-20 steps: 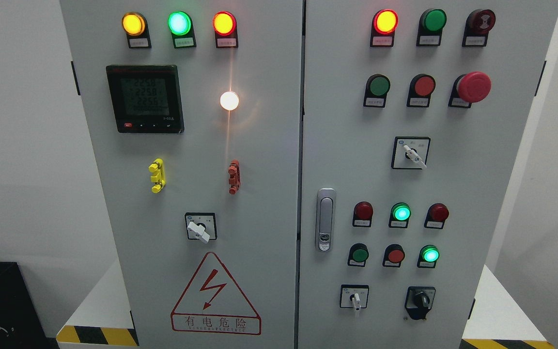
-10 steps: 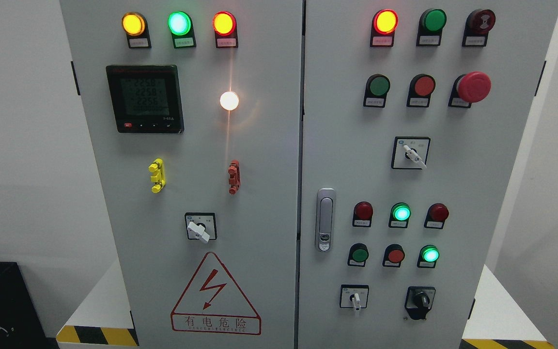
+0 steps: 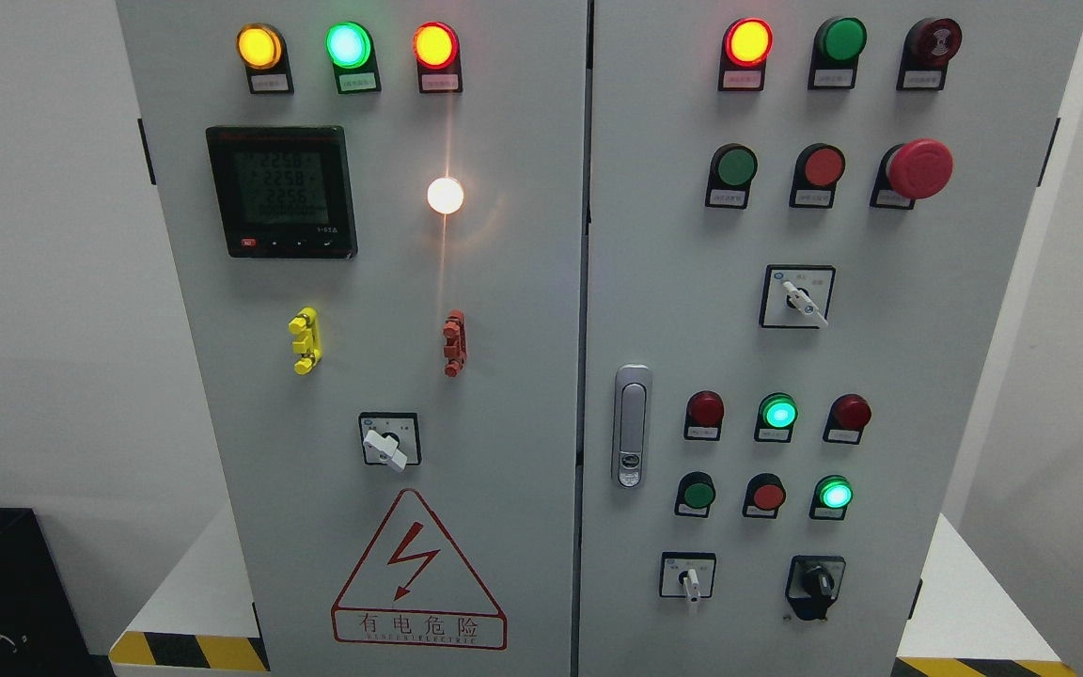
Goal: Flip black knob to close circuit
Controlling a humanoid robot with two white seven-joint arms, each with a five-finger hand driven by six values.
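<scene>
1. A grey electrical cabinet [image 3: 504,282] with two doors is filling the head view, seen straight on and slightly from above.

2. The black knob [image 3: 819,583] is sitting on the right door at about five o'clock from the picture's middle, near that door's lower right corner. It is a small rotary switch on a black plate, its raised grip bar appearing to lean slightly toward one o'clock, though the dark finish is making the angle hard to read.

3. Just beside it at nine o'clock, a white-handled selector [image 3: 689,578] is pointing toward six o'clock. Above the knob, at about twelve o'clock, a green lamp [image 3: 834,494] is glowing.

4. Neither robot hand is showing anywhere, so whether the fingers are spread, pressed together or pinching anything cannot be told.

5. Judging from its look, the knob is hard plastic, rigid and fixed to the panel, so it is going to turn rather than lift. It probably resists with a spring click. Its smooth surface may be slippery.

6. The best hold seems to be a pinch across the raised grip bar, fingertips on its two flat sides, then a twist. Pressing the rounded skirt would likely slip.

7. The knob is untouched, and the reach toward it is not showing in view.
</scene>
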